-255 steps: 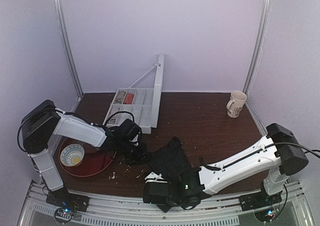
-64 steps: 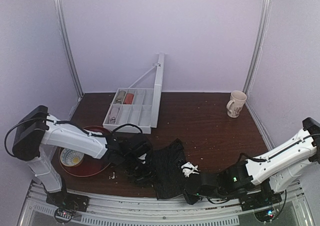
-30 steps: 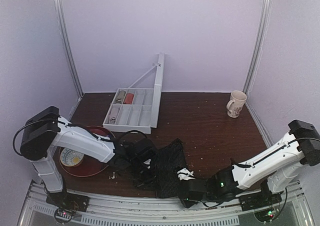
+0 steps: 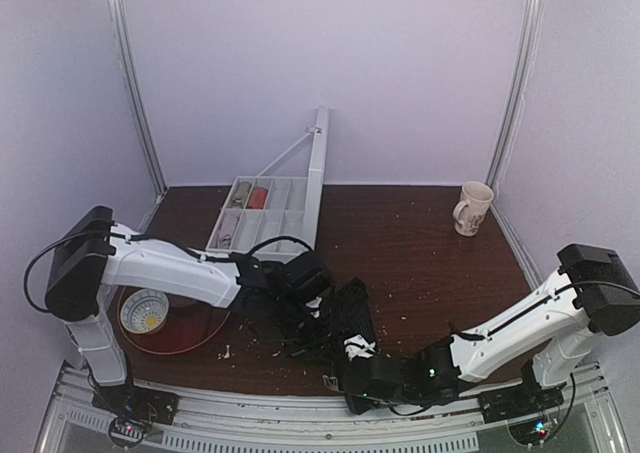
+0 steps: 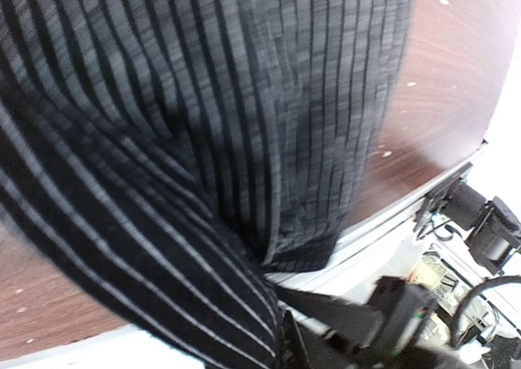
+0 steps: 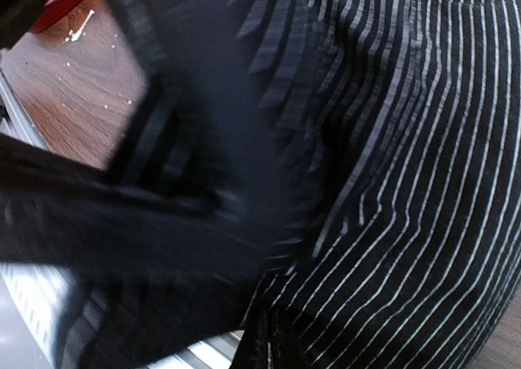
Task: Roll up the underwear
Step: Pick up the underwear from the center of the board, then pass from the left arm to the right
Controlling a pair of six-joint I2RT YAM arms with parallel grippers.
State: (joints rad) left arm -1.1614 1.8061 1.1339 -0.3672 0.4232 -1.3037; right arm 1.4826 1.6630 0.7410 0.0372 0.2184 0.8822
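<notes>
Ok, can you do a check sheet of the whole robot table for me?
Surface: brown table, crumbs scattered.
Job's things: underwear bunched into a narrow strip near the front edge.
Clutter: box with its lid up, mug, red tray holding a bowl.
Grippers: left gripper and right gripper are both at the underwear; cloth hides the jaws.
Cables: black cable looping over the left arm.
Surroundings: lilac walls, metal posts.

A robotics lab: an enclosed test cell.
Bare pale lilac wall panels [image 4: 330,63] framed by aluminium corner posts [image 4: 133,93] box in a dark brown wood-grain table [image 4: 420,253]; two white-and-black robot arms [image 4: 165,263] are bolted to a slotted metal rail [image 4: 240,431] at its near edge.
</notes>
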